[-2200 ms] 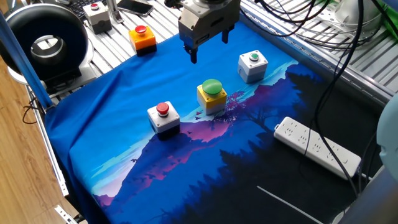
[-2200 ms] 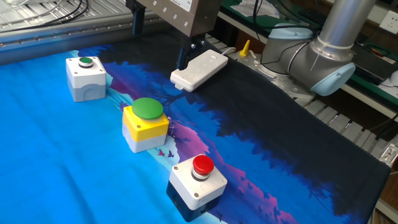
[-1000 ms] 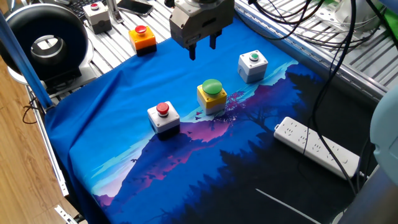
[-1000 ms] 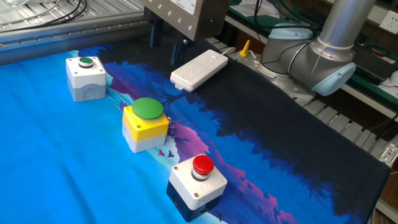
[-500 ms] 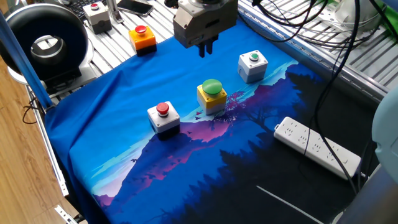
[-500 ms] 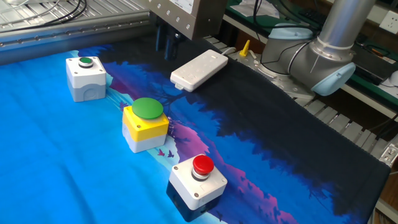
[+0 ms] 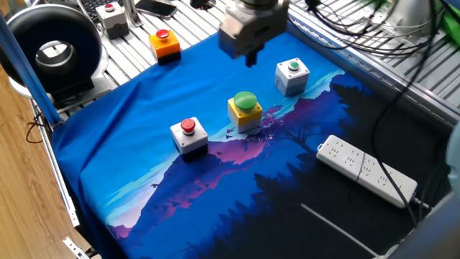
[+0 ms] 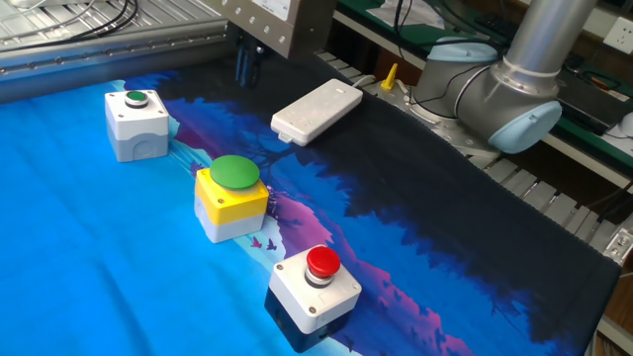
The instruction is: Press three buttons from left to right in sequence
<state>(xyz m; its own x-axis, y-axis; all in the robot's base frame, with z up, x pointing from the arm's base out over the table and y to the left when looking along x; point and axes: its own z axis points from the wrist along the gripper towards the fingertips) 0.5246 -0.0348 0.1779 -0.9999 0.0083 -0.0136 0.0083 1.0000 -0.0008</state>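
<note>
Three button boxes stand in a diagonal row on the blue cloth. The white box with a small red button (image 7: pixel 189 134) (image 8: pixel 315 287) is at the left. The yellow box with a large green dome (image 7: pixel 245 110) (image 8: pixel 231 196) is in the middle. The grey-white box with a small green button (image 7: pixel 292 75) (image 8: pixel 136 121) is at the right. My gripper (image 7: pixel 251 60) (image 8: pixel 246 77) hangs in the air behind the row, between the yellow and grey-white boxes. Its fingertips are pressed together and hold nothing. It touches no box.
An orange box with a red button (image 7: pixel 164 43) and a grey box with a small red button (image 7: pixel 112 19) sit on the metal table beyond the cloth. A white power strip (image 7: pixel 366 170) (image 8: pixel 316 110) lies on the dark part. A black round device (image 7: pixel 52 47) stands far left.
The gripper's fingers have closed from wide open to touching. The gripper has shifted right, from behind the yellow box towards the grey-white box. The boxes have not moved.
</note>
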